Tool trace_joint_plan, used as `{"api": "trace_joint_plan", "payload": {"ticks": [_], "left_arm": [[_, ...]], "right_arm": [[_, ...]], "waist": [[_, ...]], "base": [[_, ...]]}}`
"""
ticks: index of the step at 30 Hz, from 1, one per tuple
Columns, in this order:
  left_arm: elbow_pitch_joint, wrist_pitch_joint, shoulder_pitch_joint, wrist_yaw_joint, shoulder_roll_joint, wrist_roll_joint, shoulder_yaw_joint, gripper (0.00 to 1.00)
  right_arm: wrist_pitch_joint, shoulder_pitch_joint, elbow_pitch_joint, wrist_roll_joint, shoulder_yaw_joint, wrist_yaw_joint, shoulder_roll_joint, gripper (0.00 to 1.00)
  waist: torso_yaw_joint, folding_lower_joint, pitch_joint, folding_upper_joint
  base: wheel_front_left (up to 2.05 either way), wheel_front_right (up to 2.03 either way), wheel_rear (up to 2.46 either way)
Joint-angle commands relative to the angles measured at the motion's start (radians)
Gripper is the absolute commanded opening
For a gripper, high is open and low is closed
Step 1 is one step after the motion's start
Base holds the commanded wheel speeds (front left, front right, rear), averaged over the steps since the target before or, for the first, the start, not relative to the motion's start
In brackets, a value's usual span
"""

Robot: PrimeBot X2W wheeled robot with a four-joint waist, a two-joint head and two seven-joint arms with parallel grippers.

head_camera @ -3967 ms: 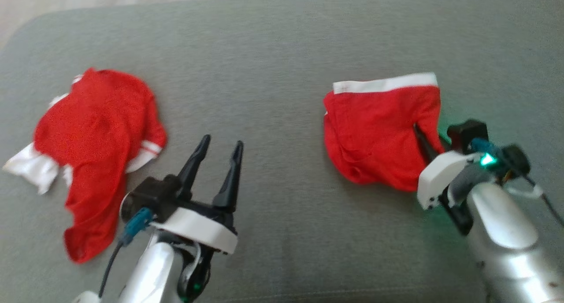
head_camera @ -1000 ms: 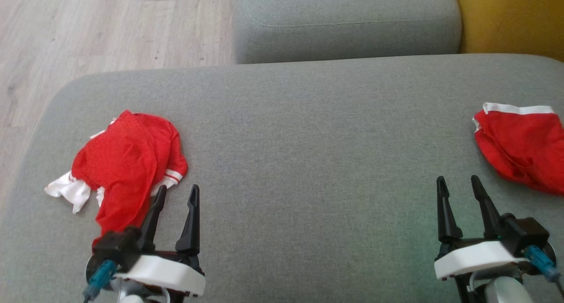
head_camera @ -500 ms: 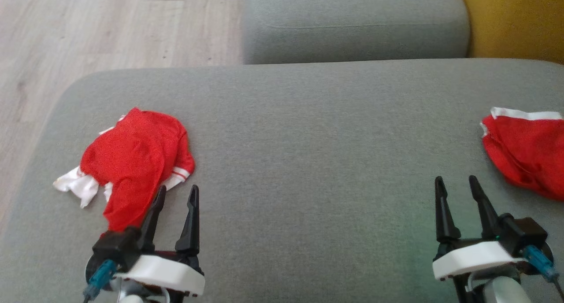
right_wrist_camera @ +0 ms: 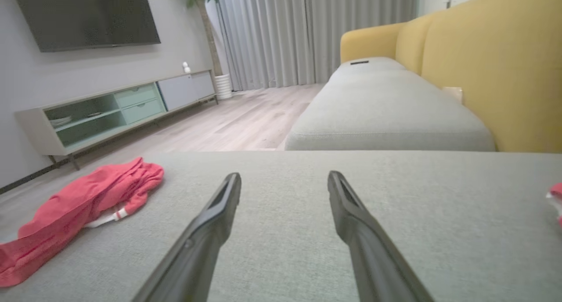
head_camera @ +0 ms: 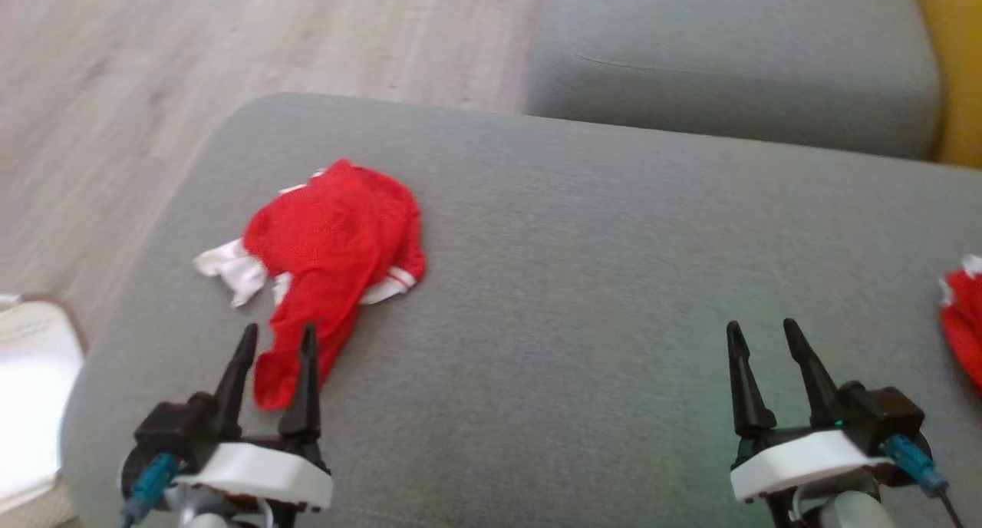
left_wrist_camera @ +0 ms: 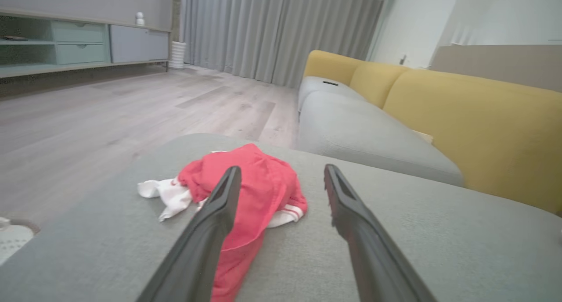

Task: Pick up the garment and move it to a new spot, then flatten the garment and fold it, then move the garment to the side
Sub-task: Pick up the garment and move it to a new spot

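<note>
A crumpled red garment [head_camera: 330, 259] with white trim lies on the left part of the grey cushion [head_camera: 583, 282]; it also shows in the left wrist view as the garment [left_wrist_camera: 259, 192] and in the right wrist view as the garment [right_wrist_camera: 83, 201]. My left gripper [head_camera: 278, 338] is open, its fingertips high above the garment's near tail. My right gripper [head_camera: 763, 330] is open over bare cushion at the lower right. Between the fingers of either gripper there is nothing.
A second red garment [head_camera: 963, 317] with white trim lies at the right edge of the cushion. Another grey cushion [head_camera: 729, 60] and a yellow sofa back [left_wrist_camera: 474, 126] stand beyond. Wood floor [head_camera: 115, 75] lies past the cushion's left edge, with a white object [head_camera: 31, 374] on it.
The head camera has turned left, so the crumpled garment sits nearer the middle and the right-hand garment slides almost out of view. Both grippers are now open and empty.
</note>
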Motion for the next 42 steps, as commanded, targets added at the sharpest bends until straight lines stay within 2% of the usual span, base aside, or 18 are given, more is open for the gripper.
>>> {"api": "trace_joint_plan", "payload": {"ticks": [1,10,15,19,25,28,32,37,40,41,42], "left_arm": [[-0.029,-0.012,-0.036,0.001,0.003,0.008,0.041,1.0],[-0.008,-0.012,-0.059,-0.022,0.003,0.05,0.104,1.0],[0.048,-0.012,-0.116,-0.042,0.011,0.084,0.118,1.0],[0.178,-0.012,-0.236,-0.06,0.054,0.11,0.095,1.0],[0.383,0.039,-0.442,-0.077,0.136,0.108,-0.008,1.0],[0.456,0.099,-0.542,-0.078,0.178,0.074,-0.111,1.0],[0.533,0.173,-0.664,-0.078,0.219,-0.021,-0.228,1.0],[0.622,0.265,-0.747,-0.078,0.256,-0.114,-0.324,1.0],[0.682,0.286,-0.797,-0.078,0.279,-0.19,-0.382,1.0],[0.69,0.281,-0.804,-0.078,0.281,-0.213,-0.39,0.58],[0.696,0.27,-0.811,-0.078,0.284,-0.231,-0.4,0.06]], "right_arm": [[-0.011,-0.025,-0.026,0.007,0.024,-0.001,-0.005,1.0],[-0.011,-0.044,-0.015,0.027,0.075,-0.001,-0.005,1.0],[-0.01,-0.075,-0.022,0.025,0.084,-0.001,-0.005,1.0],[-0.003,-0.108,-0.033,0.004,0.084,-0.001,-0.005,1.0],[0.007,-0.14,-0.048,-0.025,0.061,-0.001,-0.005,1.0],[0.011,-0.158,-0.057,-0.035,0.054,-0.001,-0.005,1.0],[0.016,-0.181,-0.069,-0.049,0.05,-0.001,-0.005,1.0],[0.021,-0.205,-0.083,-0.057,0.053,-0.001,-0.005,1.0],[0.023,-0.22,-0.089,-0.061,0.052,-0.001,-0.005,1.0],[0.023,-0.221,-0.089,-0.062,0.051,-0.001,-0.005,1.0],[0.023,-0.222,-0.089,-0.062,0.049,-0.001,-0.005,1.0]], "waist": [[0.04,0.0,-0.007,-0.0001],[0.113,0.0,0.02,-0.0001],[0.11,0.0,0.074,-0.0001],[0.085,0.0,0.141,-0.0001],[0.045,0.0,0.22,-0.0001],[0.024,0.0,0.258,-0.0001],[0.003,0.0,0.306,-0.0001],[-0.019,0.0,0.344,-0.0001],[-0.038,0.0,0.368,-0.0001],[-0.041,0.0,0.37,-0.0001],[-0.042,0.0,0.372,-0.0001]], "base": [[0.0,0.0,0.0],[0.0,0.0,0.0],[0.0,0.0,0.0],[0.0,0.0,0.0],[0.0,0.0,0.0],[0.0,0.0,0.0],[0.0,0.0,0.0],[0.0,0.0,0.0],[0.0,0.0,0.0],[0.0,0.0,0.0],[0.0,0.0,0.0]]}}
